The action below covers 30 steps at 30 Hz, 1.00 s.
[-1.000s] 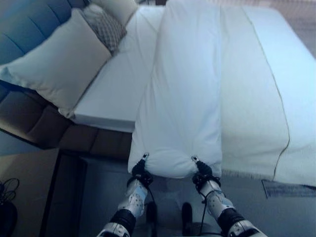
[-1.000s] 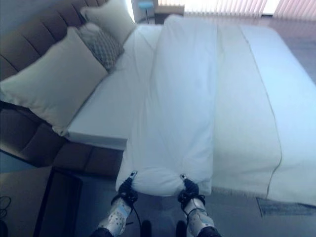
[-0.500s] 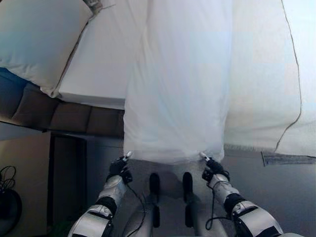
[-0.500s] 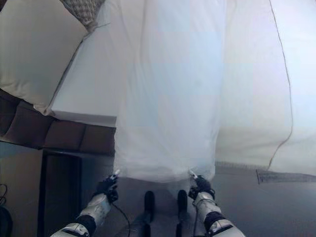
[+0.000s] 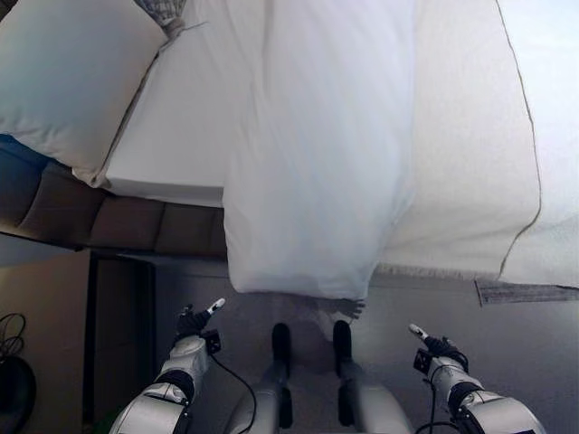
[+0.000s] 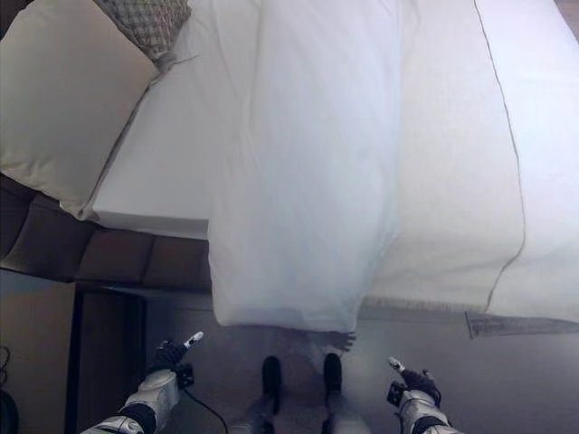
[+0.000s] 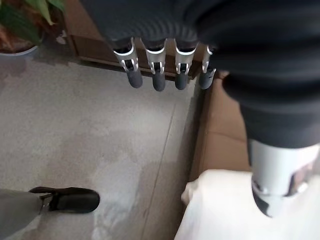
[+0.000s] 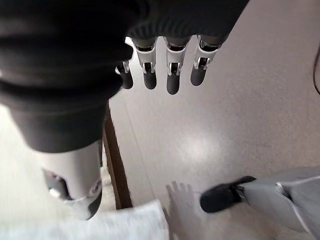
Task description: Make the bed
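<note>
- While we look down from the head, a bed (image 5: 172, 154) with white sheets takes up the upper part of the scene, and a grey speckled floor (image 5: 543, 344) runs along its near side.
- At the head end, on our left, we see a large pale pillow (image 5: 72, 81) leaning on the dark padded headboard (image 5: 99, 226), with a small patterned cushion (image 6: 145, 23) just beyond it.
- We find the white duvet (image 5: 326, 154) folded into a long band lying across the bed; its long axis runs from the far side toward us, and its near end hangs over the bed's edge, pointing at us.
- Beside the duvet, toward the foot end, a cream blanket (image 5: 461, 154) with a thin dark seam covers the mattress.
- Our left hand (image 5: 193, 323) hangs over the floor below the duvet's end, apart from it, fingers straight and holding nothing.
- Our right hand (image 5: 434, 346) is likewise over the floor, fingers extended and empty.
- From the left wrist we glimpse a potted plant (image 7: 22, 25) on the floor.
</note>
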Available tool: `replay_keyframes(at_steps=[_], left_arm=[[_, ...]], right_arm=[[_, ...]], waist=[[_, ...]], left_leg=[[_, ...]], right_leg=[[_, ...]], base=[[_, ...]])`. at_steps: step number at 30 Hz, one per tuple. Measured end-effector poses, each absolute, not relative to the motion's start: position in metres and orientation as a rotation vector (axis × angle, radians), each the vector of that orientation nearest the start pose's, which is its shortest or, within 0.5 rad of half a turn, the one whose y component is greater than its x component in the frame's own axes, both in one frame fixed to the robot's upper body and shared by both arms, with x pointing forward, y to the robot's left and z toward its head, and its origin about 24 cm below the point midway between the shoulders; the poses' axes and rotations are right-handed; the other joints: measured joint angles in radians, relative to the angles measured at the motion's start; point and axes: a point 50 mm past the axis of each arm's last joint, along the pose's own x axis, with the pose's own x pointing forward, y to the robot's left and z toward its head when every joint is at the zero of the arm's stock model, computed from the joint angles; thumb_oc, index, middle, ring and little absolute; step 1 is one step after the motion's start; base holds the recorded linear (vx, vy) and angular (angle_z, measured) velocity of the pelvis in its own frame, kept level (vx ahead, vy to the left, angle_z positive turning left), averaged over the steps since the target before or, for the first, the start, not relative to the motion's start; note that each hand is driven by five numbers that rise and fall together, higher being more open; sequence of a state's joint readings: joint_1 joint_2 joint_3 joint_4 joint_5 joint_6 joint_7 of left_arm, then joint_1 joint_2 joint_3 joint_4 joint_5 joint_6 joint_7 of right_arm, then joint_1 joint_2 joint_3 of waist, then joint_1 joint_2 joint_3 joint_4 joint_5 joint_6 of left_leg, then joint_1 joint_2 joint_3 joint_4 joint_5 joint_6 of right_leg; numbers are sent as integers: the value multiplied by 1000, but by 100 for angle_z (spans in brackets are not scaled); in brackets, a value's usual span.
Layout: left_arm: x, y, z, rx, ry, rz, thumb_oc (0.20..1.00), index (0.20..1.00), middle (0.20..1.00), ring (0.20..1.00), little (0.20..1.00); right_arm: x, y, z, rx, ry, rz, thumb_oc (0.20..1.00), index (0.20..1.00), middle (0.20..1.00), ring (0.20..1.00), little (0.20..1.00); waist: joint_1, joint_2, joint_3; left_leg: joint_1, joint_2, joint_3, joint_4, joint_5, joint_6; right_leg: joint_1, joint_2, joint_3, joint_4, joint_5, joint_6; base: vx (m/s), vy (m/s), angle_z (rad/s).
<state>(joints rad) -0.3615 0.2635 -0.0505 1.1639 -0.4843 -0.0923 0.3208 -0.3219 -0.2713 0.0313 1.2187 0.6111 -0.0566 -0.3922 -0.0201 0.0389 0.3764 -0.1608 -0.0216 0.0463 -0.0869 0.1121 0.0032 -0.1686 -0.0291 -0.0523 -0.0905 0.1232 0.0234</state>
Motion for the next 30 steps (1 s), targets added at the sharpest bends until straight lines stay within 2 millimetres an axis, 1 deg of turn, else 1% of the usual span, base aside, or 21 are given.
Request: replay_keyframes(at_steps=[2, 4, 6, 7, 8, 9, 11, 12, 13, 14, 17, 18, 19, 20, 21, 22, 24, 26, 28, 29, 30], left_arm=[[245, 252, -77, -56, 618, 562, 1000, 1000, 1000, 1000, 1000], [255, 250, -54, -90, 468, 519, 1000, 1000, 1000, 1000, 1000], [275, 249, -23, -117, 321, 454, 1000, 1000, 1000, 1000, 1000], [278, 249, -17, -114, 290, 425, 1000, 1000, 1000, 1000, 1000], [295, 247, 6, -106, 206, 326, 1000, 1000, 1000, 1000, 1000], [302, 246, 19, -76, 166, 263, 1000, 1000, 1000, 1000, 1000], [316, 242, 38, -130, 109, 198, 1000, 1000, 1000, 1000, 1000], [322, 240, 45, -128, 98, 165, 1000, 1000, 1000, 1000, 1000], [330, 234, 61, -119, 52, 92, 1000, 1000, 1000, 1000, 1000], [333, 231, 69, -131, 28, 65, 1000, 1000, 1000, 1000, 1000], [352, 212, 99, -127, -29, -71, 1000, 1000, 1000, 1000, 1000], [360, 203, 118, -126, -75, -130, 1000, 1000, 1000, 1000, 1000], [365, 199, 129, -140, -93, -153, 1000, 1000, 1000, 1000, 1000], [375, 185, 154, -160, -147, -217, 1000, 1000, 1000, 1000, 1000], [378, 180, 166, -171, -176, -238, 1000, 1000, 1000, 1000, 1000], [385, 170, 184, -178, -209, -277, 1000, 1000, 1000, 1000, 1000], [395, 157, 204, -200, -227, -319, 1000, 1000, 1000, 1000, 1000], [402, 141, 213, -281, -230, -344, 1000, 1000, 1000, 1000, 1000], [407, 128, 213, -357, -203, -341, 1000, 1000, 1000, 1000, 1000], [407, 119, 209, -371, -181, -366, 1000, 1000, 1000, 1000, 1000], [407, 116, 208, -374, -172, -370, 1000, 1000, 1000, 1000, 1000]], right_arm=[[229, -267, -83, 121, 679, -721, 1000, 1000, 1000, 1000, 1000], [242, -271, -59, 146, 517, -686, 1000, 1000, 1000, 1000, 1000], [258, -280, -33, 134, 394, -637, 1000, 1000, 1000, 1000, 1000], [261, -283, -27, 127, 358, -620, 1000, 1000, 1000, 1000, 1000], [279, -287, -2, 116, 259, -545, 1000, 1000, 1000, 1000, 1000], [295, -286, 22, 98, 169, -487, 1000, 1000, 1000, 1000, 1000], [316, -281, 52, 95, 74, -402, 1000, 1000, 1000, 1000, 1000], [322, -278, 60, 88, 53, -370, 1000, 1000, 1000, 1000, 1000], [329, -272, 79, 87, -13, -304, 1000, 1000, 1000, 1000, 1000], [333, -266, 87, 96, -43, -269, 1000, 1000, 1000, 1000, 1000], [352, -232, 109, 107, -84, -104, 1000, 1000, 1000, 1000, 1000], [362, -214, 121, 131, -107, -32, 1000, 1000, 1000, 1000, 1000], [368, -203, 129, 146, -114, 3, 1000, 1000, 1000, 1000, 1000], [378, -180, 147, 143, -141, 97, 1000, 1000, 1000, 1000, 1000], [381, -171, 155, 140, -159, 133, 1000, 1000, 1000, 1000, 1000], [387, -157, 170, 163, -180, 172, 1000, 1000, 1000, 1000, 1000], [394, -138, 195, 223, -225, 234, 1000, 1000, 1000, 1000, 1000], [398, -125, 212, 300, -248, 266, 1000, 1000, 1000, 1000, 1000], [404, -119, 225, 350, -254, 261, 1000, 1000, 1000, 1000, 1000], [404, -116, 232, 363, -268, 274, 1000, 1000, 1000, 1000, 1000], [404, -111, 233, 385, -267, 285, 1000, 1000, 1000, 1000, 1000]], waist=[[-21, 12, 3], [-22, 17, 5], [-19, 19, 5], [-20, 20, 6], [-15, 22, 7], [-14, 28, 9], [-14, 34, 13], [-15, 34, 13], [-11, 32, 14], [-13, 32, 14], [-14, 30, 16], [-7, 26, 19], [-8, 18, 24], [11, 2, 39], [13, 0, 49], [9, -9, 66], [4, -17, 74], [3, -19, 75], [7, -19, 76], [6, -19, 76], [6, -20, 75]], left_leg=[[4, 0, -11, 1, 8, -4], [2, 1, -21, 2, 16, -12], [-19, 5, -34, 51, 11, -21], [-31, 4, -37, 70, 7, -26], [-50, 7, -50, 99, -10, -50], [-65, 12, -52, 106, -12, -54], [-81, 23, -48, 109, -14, -57], [-95, 19, -39, 120, -15, -59], [-109, 24, -20, 124, -14, -56], [-114, 24, -16, 120, -15, -49], [-125, 18, 7, 115, 1, -25], [-134, 11, 21, 116, 3, -16], [-137, 11, 38, 121, -6, 1], [-141, 6, 81, 135, -16, 5], [-144, 14, 95, 150, -24, 13], [-155, 9, 100, 189, -56, 25], [-184, 1, 118, 240, -78, 30], [-211, -6, 122, 253, -86, 34], [-245, -3, 114, 256, -82, 31], [-269, -7, 104, 259, -72, 31], [-278, -9, 92, 248, -70, 32]], right_leg=[[10, 0, -11, 0, 0, -1], [12, 7, -21, 1, 2, -3], [13, 7, -42, 26, -12, -15], [7, 1, -46, 37, -17, -20], [-14, 9, -47, 71, -28, -33], [-38, 13, -47, 97, -31, -38], [-55, 15, -47, 113, -34, -43], [-65, 17, -45, 117, -34, -43], [-97, 16, -37, 132, -34, -43], [-106, 16, -32, 138, -34, -43], [-135, 18, 11, 140, -10, -22], [-154, 23, 34, 141, 0, -11], [-169, 21, 51, 151, 9, -8], [-196, 16, 55, 174, 18, 4], [-196, 5, 52, 179, 18, 5], [-221, 0, 44, 224, 12, 17], [-240, -9, 24, 229, 3, 26], [-254, -21, 10, 209, 11, 26], [-269, -26, 7, 184, 24, 26], [-283, -25, -5, 177, 32, -4], [-288, -25, -13, 163, 35, -11]], base=[[-17, -101, 14], [-31, -97, 19], [-32, -68, 30], [3, -43, 26], [51, -25, 11], [88, 2, -1], [100, 46, 6], [82, 97, -8], [68, 148, -18], [49, 178, -31], [43, 256, -39], [27, 264, -49], [10, 221, -89], [85, 185, -77], [16, 165, -76], [122, 156, -35], [112, 85, -29], [99, -24, -7], [16, -44, 16], [34, -34, 28], [59, -55, 32]])
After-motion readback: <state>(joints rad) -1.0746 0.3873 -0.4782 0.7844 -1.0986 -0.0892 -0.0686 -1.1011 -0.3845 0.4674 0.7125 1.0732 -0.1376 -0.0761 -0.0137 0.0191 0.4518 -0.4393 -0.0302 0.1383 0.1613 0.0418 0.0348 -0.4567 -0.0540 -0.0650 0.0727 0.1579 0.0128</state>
